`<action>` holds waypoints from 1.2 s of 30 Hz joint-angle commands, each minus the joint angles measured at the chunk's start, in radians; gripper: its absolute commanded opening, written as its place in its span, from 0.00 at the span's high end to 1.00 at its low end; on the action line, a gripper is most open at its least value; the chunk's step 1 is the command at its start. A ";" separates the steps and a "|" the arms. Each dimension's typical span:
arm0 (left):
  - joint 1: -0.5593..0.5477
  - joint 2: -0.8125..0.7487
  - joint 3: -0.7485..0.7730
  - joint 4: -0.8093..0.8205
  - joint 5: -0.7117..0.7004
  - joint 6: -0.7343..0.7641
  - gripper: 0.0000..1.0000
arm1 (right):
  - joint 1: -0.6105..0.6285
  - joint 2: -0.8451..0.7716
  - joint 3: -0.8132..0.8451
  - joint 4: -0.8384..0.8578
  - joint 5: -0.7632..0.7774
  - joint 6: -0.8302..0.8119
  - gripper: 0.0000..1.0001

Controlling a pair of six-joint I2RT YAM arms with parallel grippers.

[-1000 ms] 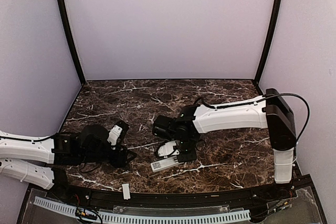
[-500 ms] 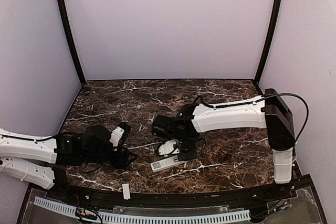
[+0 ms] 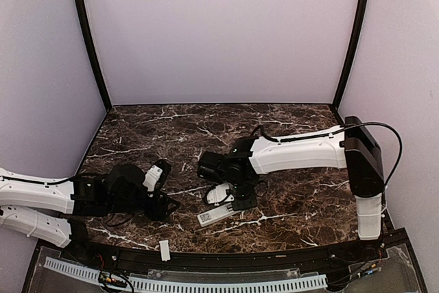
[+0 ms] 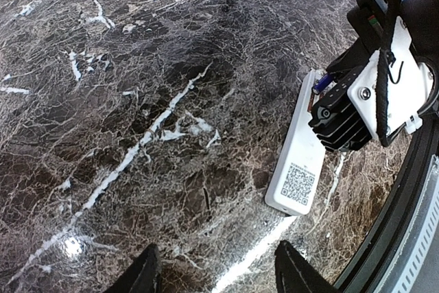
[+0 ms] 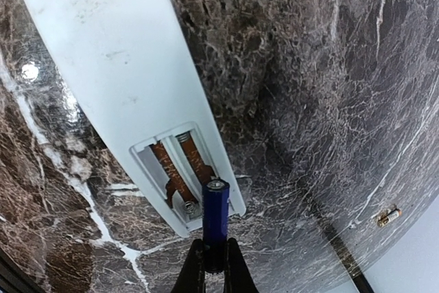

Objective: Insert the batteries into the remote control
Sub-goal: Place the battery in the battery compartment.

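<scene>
my right claw (image 5: pixel 214 264) is pinched closed on one blue battery (image 5: pixel 215 219), holding it by its lower end so it stands nearly upright. its free tip sits just at the 6 o'clock edge of the open battery bay (image 5: pixel 180 169). the remote control (image 5: pixel 103 60) lies face down on the table (image 3: pixel 171 128), code label up, near the front middle and right under my right wrist. it runs from the bay toward 11 o'clock in the right wrist view.

the step in hand, as i judge it, is seating the first battery. both slots look empty, with the springs and metal strips bare. next i would need to tip the battery down flat along one slot, press its end against the spring, then let go. the remote may slide when i push, since nothing pins it.

my left claw (image 4: pixel 218 274) hangs open with nothing in it, well off at 9 o'clock from the remote.

count: one remote, two slots, one battery in my grip. one small cylinder (image 5: pixel 388 217) lies loose on the table at 4 o'clock from the bay, probably the second battery. one short white strip (image 3: pixel 164 250) rests at the table's near edge.
</scene>
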 commanded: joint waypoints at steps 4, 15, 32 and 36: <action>-0.003 -0.009 -0.017 0.006 0.005 0.014 0.45 | 0.027 0.026 0.014 0.029 -0.012 -0.037 1.00; -0.003 -0.014 -0.020 0.003 0.003 0.012 0.45 | 0.033 0.060 0.032 0.034 0.015 -0.016 1.00; -0.003 -0.015 -0.022 0.005 0.006 0.011 0.44 | 0.033 0.066 0.046 0.056 0.043 0.030 0.84; -0.004 -0.018 -0.022 0.007 0.007 0.013 0.44 | 0.033 0.051 0.046 0.067 0.053 0.038 0.84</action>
